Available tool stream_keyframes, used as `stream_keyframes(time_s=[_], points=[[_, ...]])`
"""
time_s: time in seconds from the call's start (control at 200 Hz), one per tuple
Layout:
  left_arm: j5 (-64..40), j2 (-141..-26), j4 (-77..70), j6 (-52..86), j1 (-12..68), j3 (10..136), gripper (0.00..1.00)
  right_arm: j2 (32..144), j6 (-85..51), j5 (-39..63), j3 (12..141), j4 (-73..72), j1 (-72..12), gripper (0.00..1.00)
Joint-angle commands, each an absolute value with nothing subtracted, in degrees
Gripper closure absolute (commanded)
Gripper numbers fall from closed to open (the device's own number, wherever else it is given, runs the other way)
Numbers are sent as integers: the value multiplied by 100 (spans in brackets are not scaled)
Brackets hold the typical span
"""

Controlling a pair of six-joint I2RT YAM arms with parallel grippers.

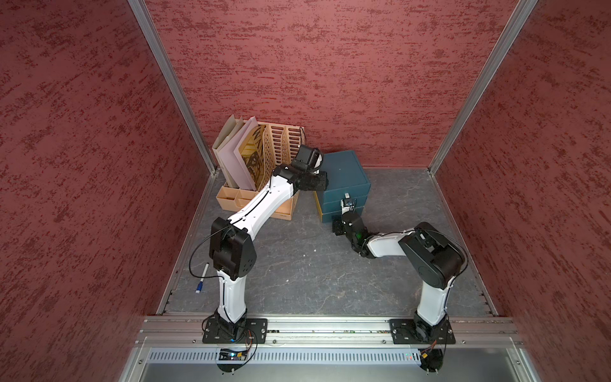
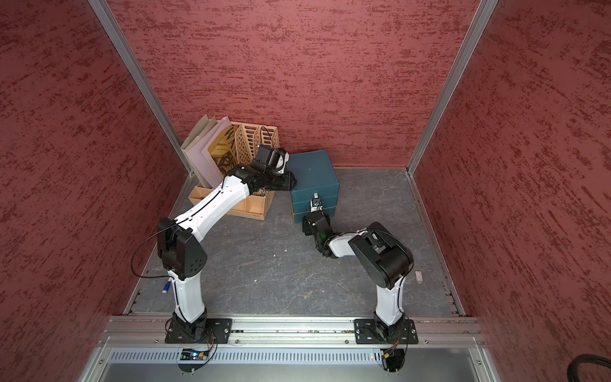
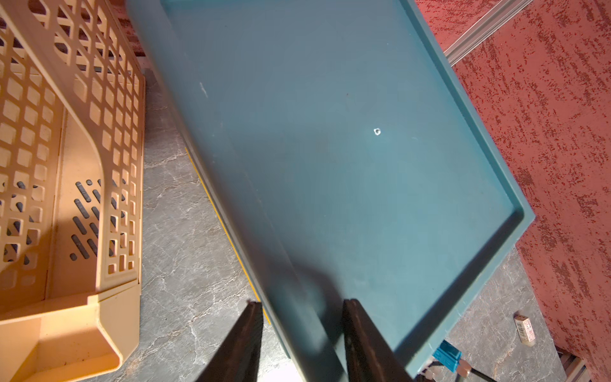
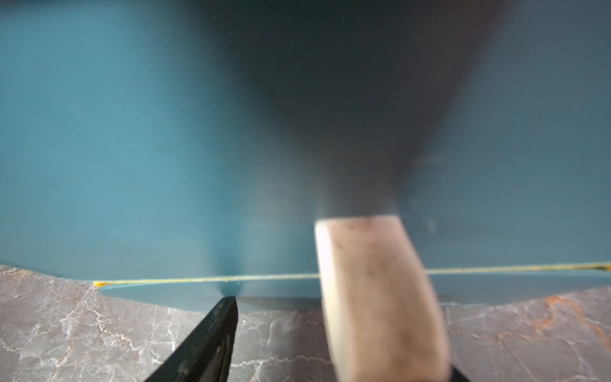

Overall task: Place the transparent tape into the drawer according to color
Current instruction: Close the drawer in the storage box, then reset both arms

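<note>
1. At twelve o'clock on your grey marbled desk (image 1: 297, 264), against the back wall, stands the small dark teal chest of three stacked drawers (image 1: 347, 168). All three fronts look flush.
2. Your left tool (image 3: 302, 302) straddles the chest's nine o'clock top edge, with the rim between its parted fingers. It is probably bracing the box so a tug won't drag it. Whether it actually bites, you cannot tell.
3. Your right tool (image 1: 346, 205) sits against the six o'clock face, just below a tiny silver pull (image 1: 346, 195). It is spread, with nothing visibly pinched. Its wrist view is blurred.
4. No glossy tape rolls show anywhere. They may be stowed or hidden, so verify.
</note>
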State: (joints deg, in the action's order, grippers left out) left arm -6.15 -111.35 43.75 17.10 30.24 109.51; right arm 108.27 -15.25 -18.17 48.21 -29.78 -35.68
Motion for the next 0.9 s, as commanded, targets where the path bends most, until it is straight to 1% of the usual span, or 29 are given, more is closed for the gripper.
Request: stream_keyframes(time_s=[0.0,0.23,0.316,0.351,0.481,0.576,0.606,0.656,0.711,0.787,0.897], points=[[-734,-11320,4657,1591,3088,10960,57,10924,-1393,-1703,5051,-3184,-3507,30],[-700,-11312,4664,1573,3079,10951,57,10852,-1479,-1737,4999,-3145,-3507,28],[-673,-11290,4658,1573,3066,10942,53,10740,-1570,-1701,4909,-3075,-3500,25],[-650,-11270,4643,1572,3067,10929,50,10677,-1618,-1681,4852,-3067,-3502,23],[-603,-11119,4473,1591,3032,10834,36,10369,-1781,-1652,4609,-2988,-3507,15],[-550,-10957,4336,1595,3037,10759,27,10022,-1866,-1545,4489,-2729,-3507,5],[-523,-10889,4285,1591,3034,10731,23,9888,-1903,-1503,4443,-2611,-3513,2],[-461,-10710,4174,1578,3049,10608,14,9643,-1963,-1419,4357,-2373,-3516,1],[-381,-10482,4039,1541,3068,10423,0,9353,-2027,-1372,4253,-2065,-3516,1],[-256,-10101,3826,1474,3076,10076,0,8939,-2076,-1327,4126,-1590,-3516,2],[55,-9430,3356,1344,3061,9219,0,8382,-2018,-1361,4154,-677,-3503,1]])
